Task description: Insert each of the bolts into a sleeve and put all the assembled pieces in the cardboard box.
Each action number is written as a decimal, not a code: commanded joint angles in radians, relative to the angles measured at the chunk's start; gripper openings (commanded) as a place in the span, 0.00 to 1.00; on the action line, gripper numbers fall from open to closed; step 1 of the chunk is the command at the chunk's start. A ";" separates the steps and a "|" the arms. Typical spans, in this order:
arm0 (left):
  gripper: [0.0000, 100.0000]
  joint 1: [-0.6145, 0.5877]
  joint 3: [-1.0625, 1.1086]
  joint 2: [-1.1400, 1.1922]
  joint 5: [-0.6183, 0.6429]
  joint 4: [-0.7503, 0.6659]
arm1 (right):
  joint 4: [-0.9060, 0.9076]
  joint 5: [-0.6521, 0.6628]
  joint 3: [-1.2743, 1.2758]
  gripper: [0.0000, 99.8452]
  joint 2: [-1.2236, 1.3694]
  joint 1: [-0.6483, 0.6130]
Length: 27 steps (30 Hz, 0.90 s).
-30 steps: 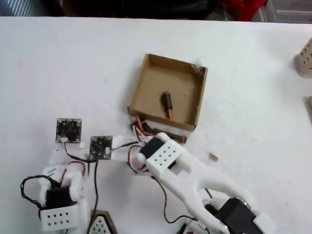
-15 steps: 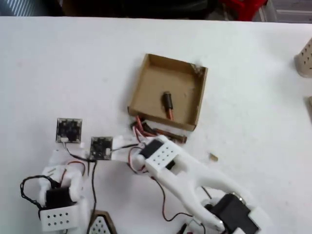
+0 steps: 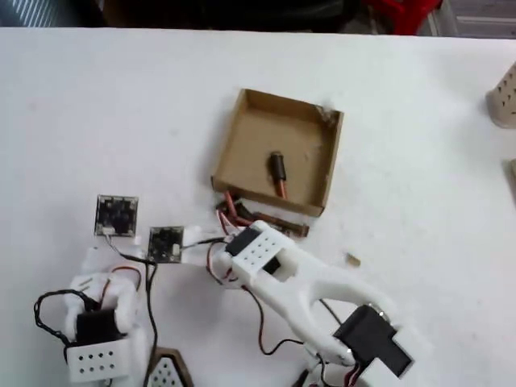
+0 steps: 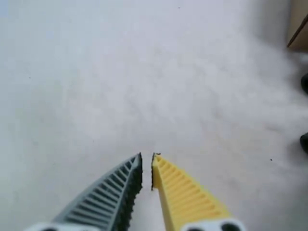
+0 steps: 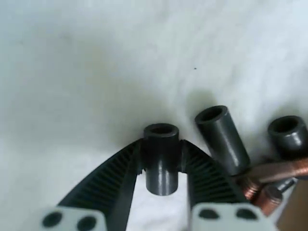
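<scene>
Beside the cardboard box (image 3: 266,196), the right gripper (image 5: 161,147) clamps a dark sleeve (image 5: 161,173).
Over the white table (image 4: 96,72) the left gripper (image 4: 147,166) hangs, fingers (image 4: 183,192) nearly together.

White table (image 3: 97,105) with cardboard box (image 3: 310,157), loose sleeves (image 5: 224,139), perhaps copper bolts (image 5: 275,171)

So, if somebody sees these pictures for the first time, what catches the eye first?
Probably the dark cylindrical sleeve clamped between the black toothed fingers of the right gripper over the white table. Next, the open brown cardboard box at the table's middle, with one assembled copper bolt and dark sleeve lying inside.
</scene>
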 commanded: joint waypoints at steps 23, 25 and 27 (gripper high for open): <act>0.07 -0.007 -0.002 -0.002 -0.009 0.005 | 0.378 -0.334 -0.137 0.02 -0.351 0.185; 0.07 -0.007 -0.002 -0.002 -0.009 0.003 | 0.426 -0.336 -0.137 0.02 -0.387 0.211; 0.07 -0.007 -0.002 -0.002 -0.009 0.003 | 0.469 -0.348 -0.133 0.02 -0.426 0.249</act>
